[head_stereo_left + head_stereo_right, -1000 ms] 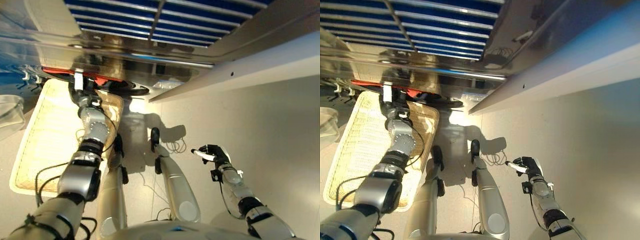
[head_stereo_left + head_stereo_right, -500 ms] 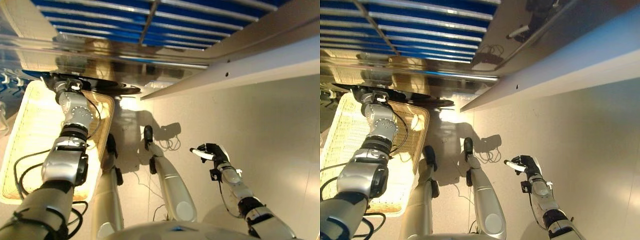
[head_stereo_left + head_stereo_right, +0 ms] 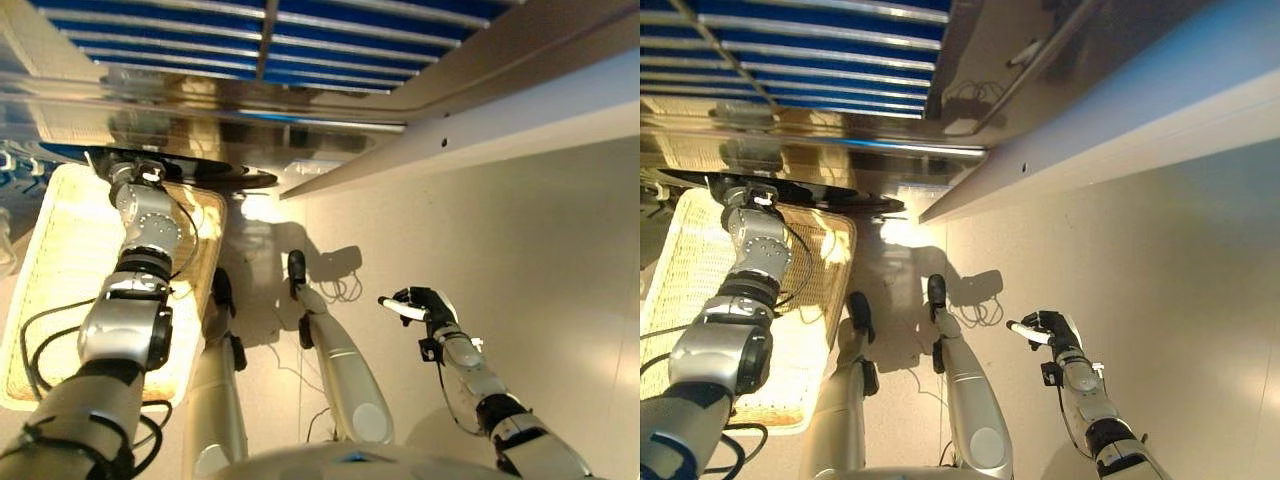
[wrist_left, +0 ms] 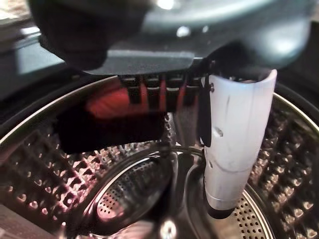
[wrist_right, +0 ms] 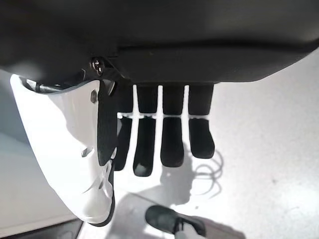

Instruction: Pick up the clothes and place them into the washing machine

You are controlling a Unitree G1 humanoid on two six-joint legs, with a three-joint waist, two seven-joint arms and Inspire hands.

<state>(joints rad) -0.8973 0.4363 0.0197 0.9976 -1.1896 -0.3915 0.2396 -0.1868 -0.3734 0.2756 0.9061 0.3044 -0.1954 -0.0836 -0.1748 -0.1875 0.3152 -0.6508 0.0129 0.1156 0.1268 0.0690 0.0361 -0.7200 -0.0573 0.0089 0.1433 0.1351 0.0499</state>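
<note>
My left hand [image 3: 138, 178] reaches into the washing machine's dark round opening [image 3: 215, 176] past the far end of the wicker basket [image 3: 60, 270]. In the left wrist view its fingers [image 4: 159, 89] are curled on a red and dark cloth [image 4: 109, 117] that hangs above the perforated steel drum [image 4: 134, 194]; the white-covered thumb [image 4: 234, 144] stands beside it. My right hand [image 3: 428, 305] hangs open and empty over the pale floor at the right; its relaxed fingers [image 5: 169, 134] show in the right wrist view.
The machine's shiny metal front [image 3: 200, 110] runs across the top, under a blue slatted panel [image 3: 250, 40]. A long white ledge [image 3: 450, 150] runs diagonally on the right. Pale floor [image 3: 540, 260] lies beside my right hand.
The camera has shifted. My left hand has gone deeper into the machine's opening with the red cloth, which showed at the rim a second ago. The right hand has not moved.
</note>
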